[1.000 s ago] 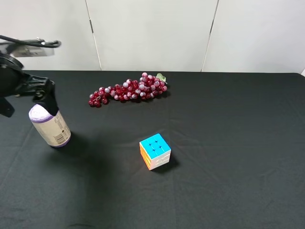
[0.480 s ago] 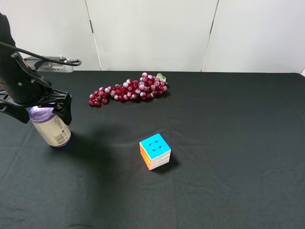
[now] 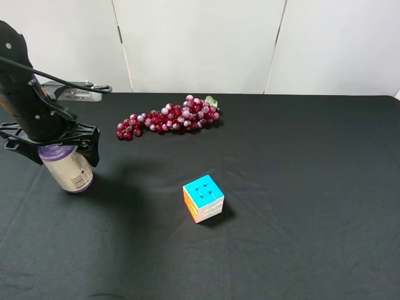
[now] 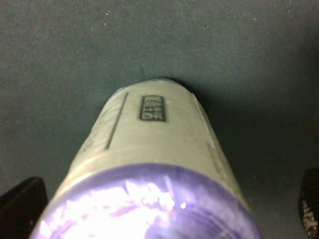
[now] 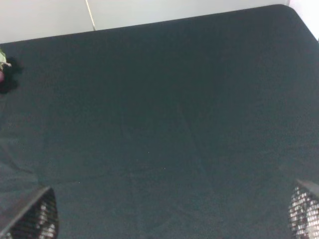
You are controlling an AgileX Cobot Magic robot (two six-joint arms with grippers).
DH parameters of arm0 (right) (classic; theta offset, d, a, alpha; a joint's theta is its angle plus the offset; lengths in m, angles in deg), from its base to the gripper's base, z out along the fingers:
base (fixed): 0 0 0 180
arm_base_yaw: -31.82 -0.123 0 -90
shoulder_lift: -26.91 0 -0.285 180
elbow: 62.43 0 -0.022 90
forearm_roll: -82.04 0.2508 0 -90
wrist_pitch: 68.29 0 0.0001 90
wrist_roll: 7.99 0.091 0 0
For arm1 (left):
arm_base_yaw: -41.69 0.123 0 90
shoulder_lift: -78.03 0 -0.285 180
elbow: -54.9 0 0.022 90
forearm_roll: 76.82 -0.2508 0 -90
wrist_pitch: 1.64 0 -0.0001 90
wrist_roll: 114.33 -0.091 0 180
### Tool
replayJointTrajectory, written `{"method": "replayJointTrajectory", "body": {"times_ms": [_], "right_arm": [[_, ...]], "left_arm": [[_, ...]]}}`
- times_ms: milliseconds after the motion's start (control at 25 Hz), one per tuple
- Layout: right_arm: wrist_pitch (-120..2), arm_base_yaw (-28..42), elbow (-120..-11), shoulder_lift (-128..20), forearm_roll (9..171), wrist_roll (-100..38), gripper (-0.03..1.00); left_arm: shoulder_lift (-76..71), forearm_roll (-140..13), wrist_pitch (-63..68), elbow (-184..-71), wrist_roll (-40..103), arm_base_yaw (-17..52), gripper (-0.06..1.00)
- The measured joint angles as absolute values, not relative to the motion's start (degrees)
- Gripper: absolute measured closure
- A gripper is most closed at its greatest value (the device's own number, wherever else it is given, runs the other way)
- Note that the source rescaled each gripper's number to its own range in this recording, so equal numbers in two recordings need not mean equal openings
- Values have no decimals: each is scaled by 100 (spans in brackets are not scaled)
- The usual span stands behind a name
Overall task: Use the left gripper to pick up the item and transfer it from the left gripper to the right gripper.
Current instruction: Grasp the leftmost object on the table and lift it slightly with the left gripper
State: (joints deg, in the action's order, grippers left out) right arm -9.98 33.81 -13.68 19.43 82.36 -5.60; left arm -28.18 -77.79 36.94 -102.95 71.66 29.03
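The item [image 3: 70, 170] is a small cylinder with a cream label and purple lid. It stands slightly tilted on the black table at the left. My left gripper [image 3: 55, 149] is right above it, open, with one finger on each side of the purple lid. In the left wrist view the item [image 4: 159, 149] fills the frame between the open fingertips [image 4: 22, 204], not clamped. My right gripper [image 5: 169, 214] is open and empty over bare black cloth. It is out of the exterior high view.
A multicoloured puzzle cube [image 3: 203, 198] sits near the middle of the black table [image 3: 300, 187]. A bunch of dark red grapes [image 3: 169, 117] lies toward the back. A white wall runs behind the table's far edge.
My left arm has swung in from the left and come down over the item. Its fingers now straddle the lid. The item, cube and grapes have not moved.
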Motion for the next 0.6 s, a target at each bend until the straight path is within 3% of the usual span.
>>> {"method": "replayJointTrajectory", "body": {"times_ms": [200, 280, 360, 400, 480, 600], "right_arm": [[-998, 3381, -1368, 1943, 8236, -560, -3], [-998, 3381, -1368, 1943, 8236, -560, -3], [-998, 3381, -1368, 1943, 8236, -560, -3], [-998, 3381, -1368, 1943, 8236, -560, -3], [-998, 3381, -1368, 1943, 8236, -560, -3], [-998, 3381, -1368, 1943, 8236, -560, -3]], "left_arm": [[-2866, -7817, 3687, -10295, 7166, 2903, -6], [-2866, -7844, 3675, -10295, 7166, 2903, 1], [-2866, -7875, 3670, -10295, 7166, 2903, 20], [-2866, -7886, 3668, -10295, 7166, 2903, 39], [-2884, -7928, 3656, -10295, 7166, 2903, 93], [-2890, -7928, 3650, -10295, 7096, 2903, 94]]}}
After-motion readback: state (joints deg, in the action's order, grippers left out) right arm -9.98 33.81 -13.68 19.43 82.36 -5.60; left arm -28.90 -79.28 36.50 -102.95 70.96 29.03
